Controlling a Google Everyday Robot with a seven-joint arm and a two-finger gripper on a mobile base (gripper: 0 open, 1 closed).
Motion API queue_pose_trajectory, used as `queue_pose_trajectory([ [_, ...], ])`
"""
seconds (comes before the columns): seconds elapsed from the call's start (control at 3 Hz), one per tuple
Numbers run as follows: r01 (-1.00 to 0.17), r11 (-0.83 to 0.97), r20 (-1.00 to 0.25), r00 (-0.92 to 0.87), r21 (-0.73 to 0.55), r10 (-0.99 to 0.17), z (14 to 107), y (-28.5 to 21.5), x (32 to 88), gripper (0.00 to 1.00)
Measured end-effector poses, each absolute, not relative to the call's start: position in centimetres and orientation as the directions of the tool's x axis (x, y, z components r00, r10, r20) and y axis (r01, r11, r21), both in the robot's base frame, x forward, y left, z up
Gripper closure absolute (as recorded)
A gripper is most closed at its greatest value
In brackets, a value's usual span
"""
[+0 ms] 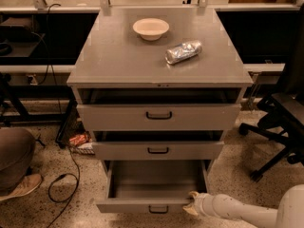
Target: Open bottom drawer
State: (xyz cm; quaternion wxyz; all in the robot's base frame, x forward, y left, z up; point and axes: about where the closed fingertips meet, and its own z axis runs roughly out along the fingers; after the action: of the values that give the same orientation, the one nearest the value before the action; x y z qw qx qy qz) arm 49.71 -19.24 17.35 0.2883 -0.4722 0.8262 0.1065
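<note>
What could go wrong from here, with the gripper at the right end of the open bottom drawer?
1. The gripper sits at the right end of the shallow grey bottom drawer front, away from its small black bar handle; an off-centre pull may skew and jam the drawer.
2. The drawer is far out; more pulling might hit its stop.
3. The black office chair stands near the arm; backing up could bump it.
</note>
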Motion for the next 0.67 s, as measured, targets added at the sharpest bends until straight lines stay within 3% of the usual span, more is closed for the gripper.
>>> queue_pose_trajectory([
  [0.67, -0.830, 0.552, -0.588, -0.409, -0.078, -0.698, 17.56, -18.99, 47.21, 1.00],
])
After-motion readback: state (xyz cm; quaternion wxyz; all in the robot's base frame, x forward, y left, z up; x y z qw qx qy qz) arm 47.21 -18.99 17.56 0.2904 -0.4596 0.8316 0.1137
